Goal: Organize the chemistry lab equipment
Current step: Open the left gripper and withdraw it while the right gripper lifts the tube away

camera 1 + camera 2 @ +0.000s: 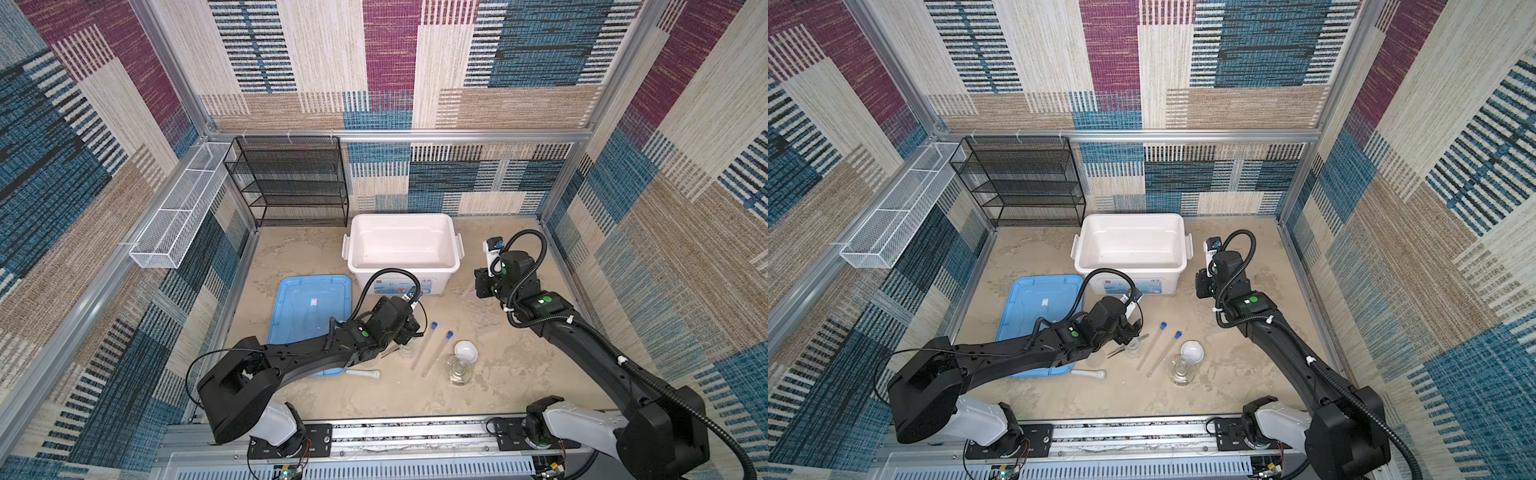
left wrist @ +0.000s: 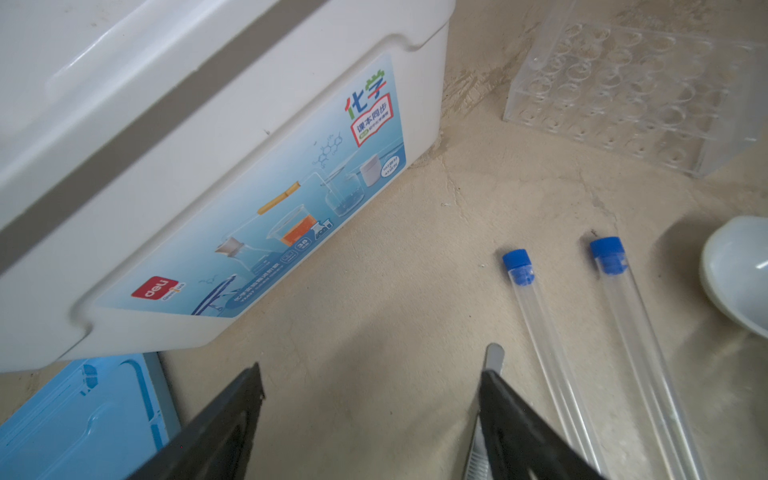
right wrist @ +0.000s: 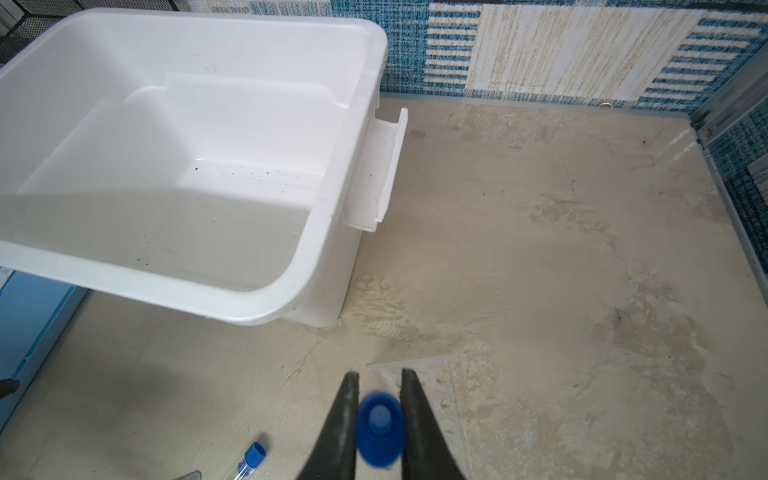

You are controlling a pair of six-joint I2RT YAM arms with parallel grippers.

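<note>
— The right jaws?
— Closed on a blurred, round blue cap [image 3: 380,432]; the tube below is hidden.
— The left jaws?
— Spread wide (nothing gripped). Metal tweezers [image 2: 493,358] sit half-hidden behind one, with clear capped tubes [image 2: 540,332] [image 2: 634,332] just beside.

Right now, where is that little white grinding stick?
In both top views the white pestle lies on the table left of centre, beside the near corner of the blue lid and left of the two test tubes.
</note>
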